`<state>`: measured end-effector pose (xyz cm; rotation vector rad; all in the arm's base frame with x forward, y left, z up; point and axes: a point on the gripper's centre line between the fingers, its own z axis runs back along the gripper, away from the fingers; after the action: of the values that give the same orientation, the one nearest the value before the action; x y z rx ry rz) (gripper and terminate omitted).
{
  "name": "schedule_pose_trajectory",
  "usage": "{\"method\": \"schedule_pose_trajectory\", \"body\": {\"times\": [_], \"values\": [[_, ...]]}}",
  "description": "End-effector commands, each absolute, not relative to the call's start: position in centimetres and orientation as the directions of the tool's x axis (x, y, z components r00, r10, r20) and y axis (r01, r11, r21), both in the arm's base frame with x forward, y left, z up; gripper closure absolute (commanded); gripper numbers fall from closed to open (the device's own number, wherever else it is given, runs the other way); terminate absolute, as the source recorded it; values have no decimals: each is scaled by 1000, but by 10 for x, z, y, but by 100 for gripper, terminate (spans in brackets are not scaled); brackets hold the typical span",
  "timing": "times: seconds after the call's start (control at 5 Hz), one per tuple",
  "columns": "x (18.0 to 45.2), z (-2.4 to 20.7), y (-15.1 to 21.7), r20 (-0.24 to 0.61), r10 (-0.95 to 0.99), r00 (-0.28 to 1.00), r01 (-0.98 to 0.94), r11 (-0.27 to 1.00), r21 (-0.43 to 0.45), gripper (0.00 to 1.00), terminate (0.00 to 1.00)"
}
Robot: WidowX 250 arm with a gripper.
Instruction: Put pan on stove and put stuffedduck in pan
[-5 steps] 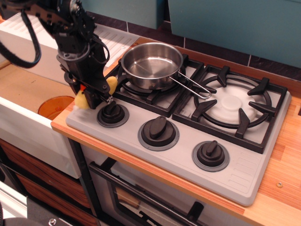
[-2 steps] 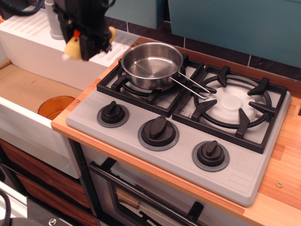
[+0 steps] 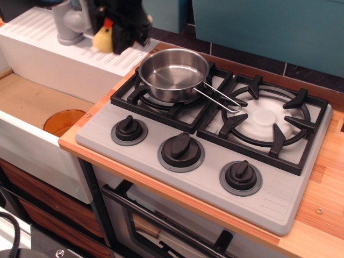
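Since the earlier frames the claw (image 3: 121, 35) has risen from the front left corner of the stove (image 3: 204, 156), beside the leftmost knob, and has travelled back and slightly right. It now hangs high at the top left of the view, above the white ribbed drainboard (image 3: 54, 48), with the stuffedduck (image 3: 104, 38) carried along. Nothing else has changed position.

Nearest the camera, the wooden surface (image 3: 322, 199) edges the stove, with an oven door handle (image 3: 161, 220) below it. The three black knobs (image 3: 181, 150) stand in a row along the front of the stove, all clear of the arm.

Further back, the pan (image 3: 173, 72) sits on the left burner grate, upright and empty, its wire loop handle (image 3: 220, 99) reaching right toward the second burner (image 3: 266, 118). The first part of the task therefore appears complete. The right burner is bare.

To the left, an orange disc (image 3: 64, 121) lies in the sink recess (image 3: 32, 102), and a grey faucet base (image 3: 70, 24) stands on the drainboard.

Farthest back, the claw is clamped on the stuffedduck, whose yellow body and red-orange beak show at the claw's left side. The height is judged deliberate: it lets the duck pass over the pan rim without striking it. The duck is held left of and behind the pan, not yet over it. A move to the right, then a descent and release, remains outstanding.
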<state>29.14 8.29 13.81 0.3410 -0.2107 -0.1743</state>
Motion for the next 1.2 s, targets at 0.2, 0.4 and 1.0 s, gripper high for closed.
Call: {"method": "schedule_pose_trajectory", "body": {"times": [0.2,0.4,1.0], "values": [[339,137,65,248,-220,943,127,931,342,100,0],[346,135,65,267,-236,934,135,927,349,100,0],[350,134,66,285,-242,927,139,931,338,0,0]]}}
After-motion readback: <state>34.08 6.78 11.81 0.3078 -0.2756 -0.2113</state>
